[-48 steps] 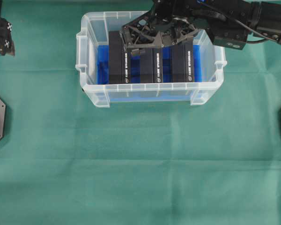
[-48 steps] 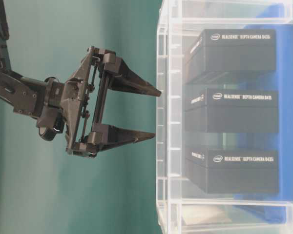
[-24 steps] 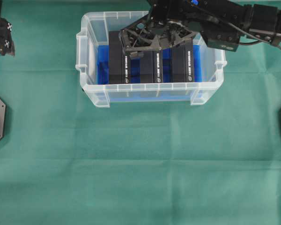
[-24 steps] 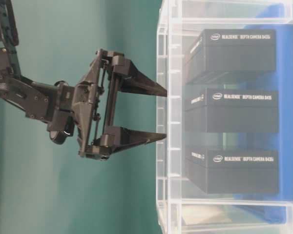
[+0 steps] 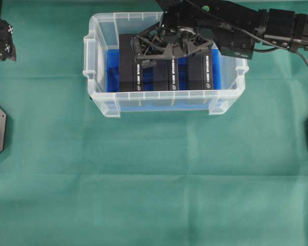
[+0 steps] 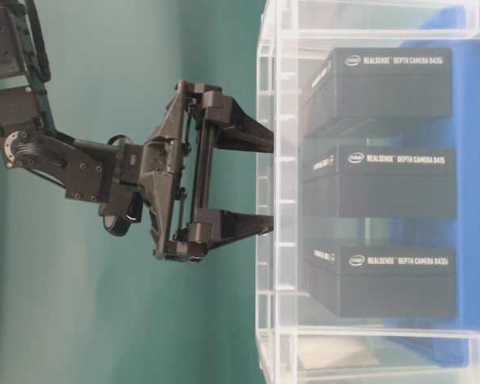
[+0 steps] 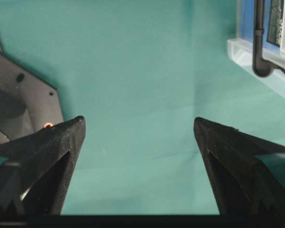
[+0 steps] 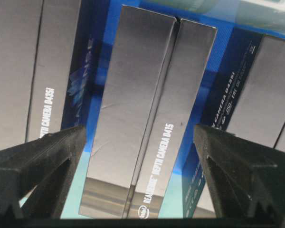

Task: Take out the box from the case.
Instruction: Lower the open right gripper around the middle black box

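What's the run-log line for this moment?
right gripper: open, above middle box in case | left gripper: open, idle over cloth | boxes in case: three | lifted: none

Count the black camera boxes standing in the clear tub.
3, side by side in the case: the left box, the middle box under the right claw, and the right box. None appears hidden.

The right gripper has moved closer to the case, its spread fingertips now reaching the rim, straddling the middle box.
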Motion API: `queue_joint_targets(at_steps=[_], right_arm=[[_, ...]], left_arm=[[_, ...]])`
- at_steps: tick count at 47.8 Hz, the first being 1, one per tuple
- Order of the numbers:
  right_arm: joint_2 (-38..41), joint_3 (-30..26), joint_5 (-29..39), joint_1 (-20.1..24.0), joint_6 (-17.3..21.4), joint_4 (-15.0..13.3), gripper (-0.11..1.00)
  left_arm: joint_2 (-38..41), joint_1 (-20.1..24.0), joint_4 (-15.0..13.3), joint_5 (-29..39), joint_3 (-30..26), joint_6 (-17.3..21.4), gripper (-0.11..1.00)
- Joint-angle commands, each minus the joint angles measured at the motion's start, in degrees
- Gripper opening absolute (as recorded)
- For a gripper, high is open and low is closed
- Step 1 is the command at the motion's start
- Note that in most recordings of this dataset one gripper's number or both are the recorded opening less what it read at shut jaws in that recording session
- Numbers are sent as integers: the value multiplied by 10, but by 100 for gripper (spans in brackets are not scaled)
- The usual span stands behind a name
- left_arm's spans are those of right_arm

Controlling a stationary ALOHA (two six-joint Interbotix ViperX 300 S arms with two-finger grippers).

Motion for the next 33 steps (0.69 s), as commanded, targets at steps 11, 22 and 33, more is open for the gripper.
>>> queue_joint_targets(at_steps=[11,22,33], right_arm=[[-2,-4,-12,-1,2,-1,95],[7,-4,-12,-3,1,-1,95],[17,-3,-18,-5,1,-1,95]], left_arm=[[-2,2,2,-1,-4,1,97],[-3,2,2,-1,-3,3,97],[-4,2,2,-1,-2,3,97]])
